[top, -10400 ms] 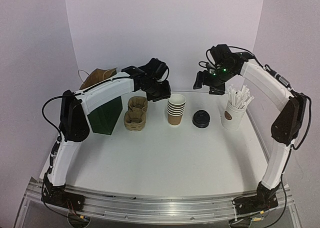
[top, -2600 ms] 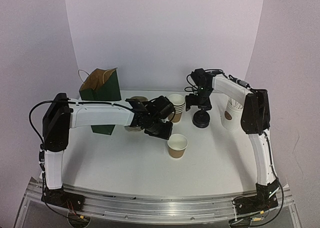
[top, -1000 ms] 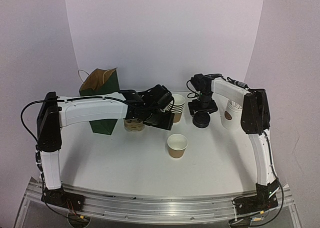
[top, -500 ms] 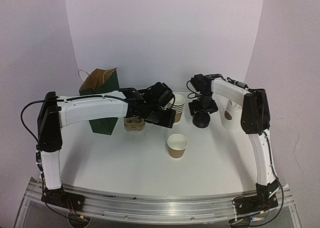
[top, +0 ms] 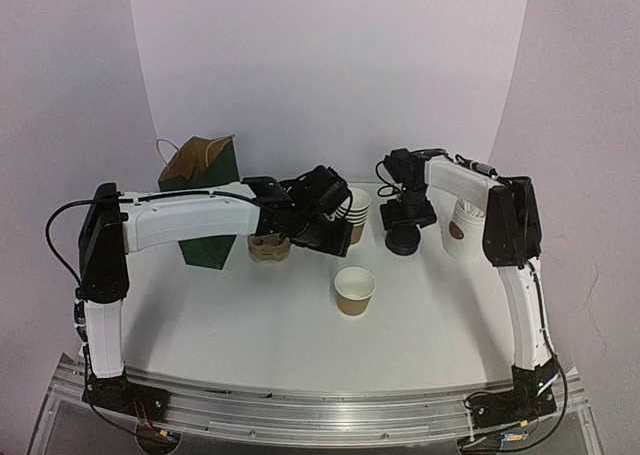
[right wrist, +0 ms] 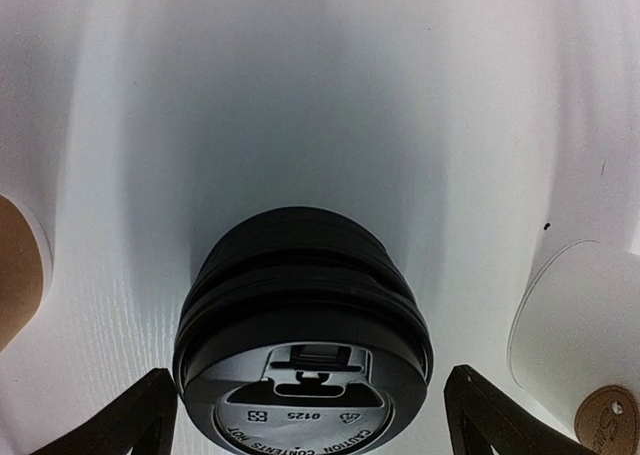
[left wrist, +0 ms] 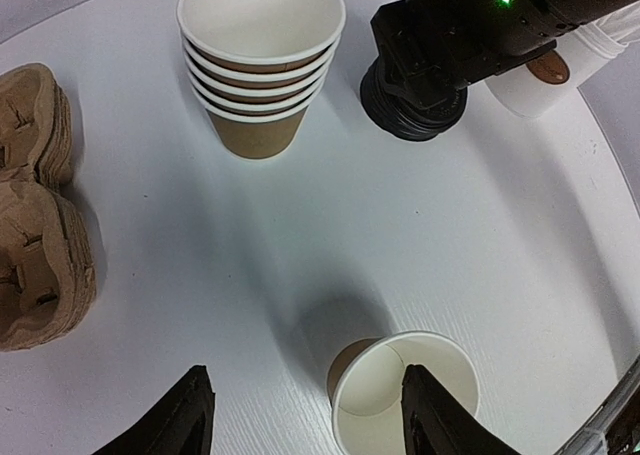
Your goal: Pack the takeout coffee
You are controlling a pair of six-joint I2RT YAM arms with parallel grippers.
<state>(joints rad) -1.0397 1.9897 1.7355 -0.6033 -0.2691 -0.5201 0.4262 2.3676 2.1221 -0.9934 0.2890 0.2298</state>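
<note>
A single brown kraft paper cup point(top: 354, 290) with a white inside stands upright and open, without a lid, at the table's middle front; it also shows in the left wrist view point(left wrist: 400, 400). My left gripper point(top: 328, 237) point(left wrist: 315, 420) is open and empty, hovering above and behind this cup. A stack of black domed lids point(top: 403, 239) point(right wrist: 300, 315) sits to the right of a stack of brown cups point(top: 355, 213) point(left wrist: 260, 65). My right gripper point(top: 406, 215) point(right wrist: 315, 415) is open just above the lids, one finger on each side, not touching them.
A green paper bag point(top: 205, 200) stands open at the back left. Stacked pulp carrier trays point(top: 268, 245) point(left wrist: 35, 225) lie beside it. A white cup of paper-wrapped sticks point(top: 465, 225) point(right wrist: 580, 355) stands at the right, close to the lids.
One cup left the stack and now stands alone at the front middle; my left gripper let it go and drew back. My right gripper came down over the lids.
</note>
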